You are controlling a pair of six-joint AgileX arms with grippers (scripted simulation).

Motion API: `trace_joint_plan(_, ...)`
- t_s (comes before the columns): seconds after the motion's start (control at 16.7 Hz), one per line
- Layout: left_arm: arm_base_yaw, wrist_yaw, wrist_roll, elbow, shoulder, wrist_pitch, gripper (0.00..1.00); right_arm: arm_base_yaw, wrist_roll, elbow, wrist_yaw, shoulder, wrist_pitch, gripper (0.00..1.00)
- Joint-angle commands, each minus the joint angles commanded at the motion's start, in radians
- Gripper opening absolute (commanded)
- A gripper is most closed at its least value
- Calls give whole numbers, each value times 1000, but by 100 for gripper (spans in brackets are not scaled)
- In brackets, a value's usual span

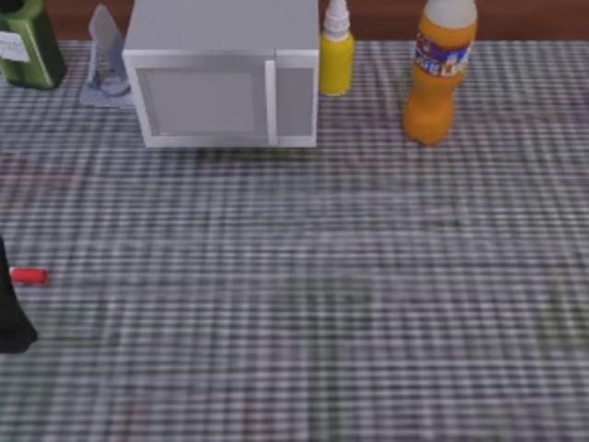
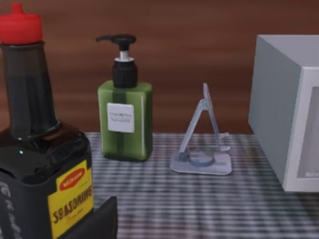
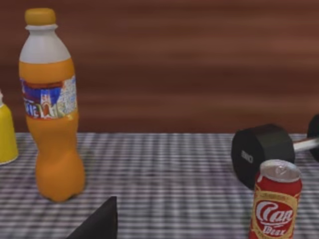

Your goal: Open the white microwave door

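White microwave (image 1: pixel 225 69) door (image 1: pixel 202 99) shut | left gripper (image 2: pixel 94 221) well apart

Table (image 1: pixel 322 304), grey checked cloth overall. Along the far edge, well ahead of both arms' fingers: green pump bottle (image 1: pixel 30 41), clear stand (image 1: pixel 107 63), white microwave (image 1: pixel 224 72) with microwave door (image 1: pixel 204 99) flush shut, yellow bottle (image 1: pixel 336 51), orange soda bottle (image 1: pixel 440 72). Close beside left fingers: dark seasoning bottle (image 2: pixel 42 149), red-capped. Near right fingers: red can (image 3: pixel 275 199); black dumbbell (image 3: pixel 264 152) just behind it.
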Motion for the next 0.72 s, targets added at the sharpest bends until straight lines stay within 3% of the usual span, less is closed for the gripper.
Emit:
trace_joint_plan(0.36, -47, -21, -36, 101, 104, -32, 100, 0, 0, 0, 0, 0, 0, 100)
trace_joint_plan(0.72, -200, -115, -162, 480, 558, -170, 100, 0, 0, 0, 0, 0, 0, 100)
